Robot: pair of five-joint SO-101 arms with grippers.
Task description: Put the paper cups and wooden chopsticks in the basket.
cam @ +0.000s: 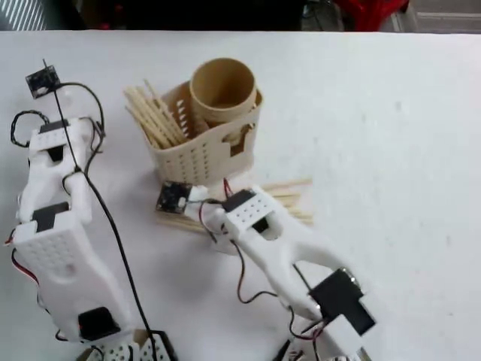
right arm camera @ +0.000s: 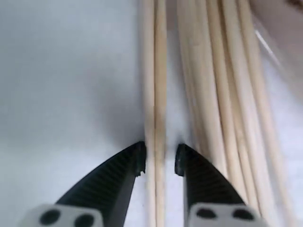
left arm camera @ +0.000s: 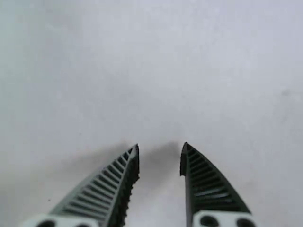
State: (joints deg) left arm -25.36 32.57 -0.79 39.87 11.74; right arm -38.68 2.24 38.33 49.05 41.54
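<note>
A white perforated basket [cam: 197, 162] stands at the table's middle back. It holds a brown paper cup [cam: 223, 94] and a leaning bundle of wooden chopsticks [cam: 154, 116]. More chopsticks [cam: 289, 197] lie flat on the table just in front of it, partly hidden under the right arm [cam: 263, 226]. My right gripper [right arm camera: 159, 158] is down over them, narrowly open, one finger on each side of a pair of chopsticks [right arm camera: 155, 71]. Several other sticks [right arm camera: 222, 85] lie beside that pair. My left gripper [left arm camera: 159, 153] hovers open over bare table with nothing in it.
The left arm [cam: 52, 195] stretches along the table's left side, well apart from the basket. White table spreads wide to the right of the basket [cam: 376, 135]. The table's far edge runs just behind the basket.
</note>
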